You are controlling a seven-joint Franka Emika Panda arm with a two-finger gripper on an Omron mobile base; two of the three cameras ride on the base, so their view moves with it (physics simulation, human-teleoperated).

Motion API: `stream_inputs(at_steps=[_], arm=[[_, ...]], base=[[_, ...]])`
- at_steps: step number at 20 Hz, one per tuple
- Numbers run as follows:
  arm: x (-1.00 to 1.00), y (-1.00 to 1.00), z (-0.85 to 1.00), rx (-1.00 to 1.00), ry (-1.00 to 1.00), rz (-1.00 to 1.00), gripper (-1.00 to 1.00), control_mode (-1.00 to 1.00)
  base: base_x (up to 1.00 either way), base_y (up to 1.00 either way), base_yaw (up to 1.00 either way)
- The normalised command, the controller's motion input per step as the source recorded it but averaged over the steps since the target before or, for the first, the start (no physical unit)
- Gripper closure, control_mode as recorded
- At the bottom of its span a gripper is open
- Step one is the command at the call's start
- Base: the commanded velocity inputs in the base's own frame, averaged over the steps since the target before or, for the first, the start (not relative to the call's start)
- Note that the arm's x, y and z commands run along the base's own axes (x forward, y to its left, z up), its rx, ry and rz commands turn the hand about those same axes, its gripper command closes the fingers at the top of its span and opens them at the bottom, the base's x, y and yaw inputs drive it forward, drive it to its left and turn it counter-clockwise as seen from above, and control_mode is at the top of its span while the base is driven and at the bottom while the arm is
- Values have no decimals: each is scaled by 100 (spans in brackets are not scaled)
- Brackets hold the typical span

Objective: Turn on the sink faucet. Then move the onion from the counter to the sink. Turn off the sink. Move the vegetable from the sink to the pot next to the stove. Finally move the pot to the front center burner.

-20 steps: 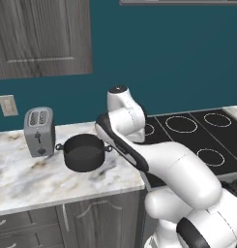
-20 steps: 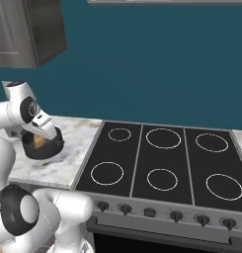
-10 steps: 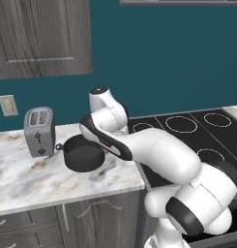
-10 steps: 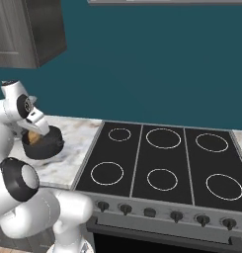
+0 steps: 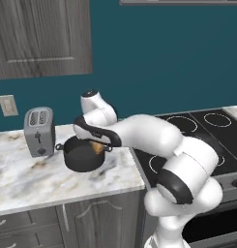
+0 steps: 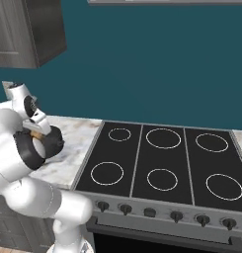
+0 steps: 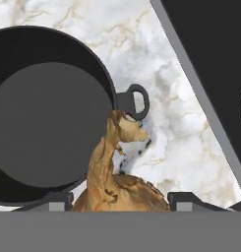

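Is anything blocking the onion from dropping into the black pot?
Nothing visible does. In the hand view the gripper holds the onion above the counter, by the pot's right rim near its loop handle. The pot is open, with no lid and nothing inside. The onion is not over the opening yet.

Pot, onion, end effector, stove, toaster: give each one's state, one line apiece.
pot: upright on the counter, nothing inside
onion: held in the end effector, above the pot's rim near its handle
end effector: shut on the onion
stove: burners bare
toaster: slots unfilled
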Motion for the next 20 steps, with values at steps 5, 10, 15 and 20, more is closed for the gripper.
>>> stream_inputs(at_steps=[5, 10, 15, 20], arm=[[45, 25, -37, -4, 5, 0, 100, -100], [46, 22, -36, -5, 6, 0, 100, -100], [30, 13, -32, -4, 7, 0, 100, -100], [21, 2, -31, 0, 6, 0, 100, -100]], base=[[0, 0, 0], [0, 0, 0], [0, 0, 0], [0, 0, 0]])
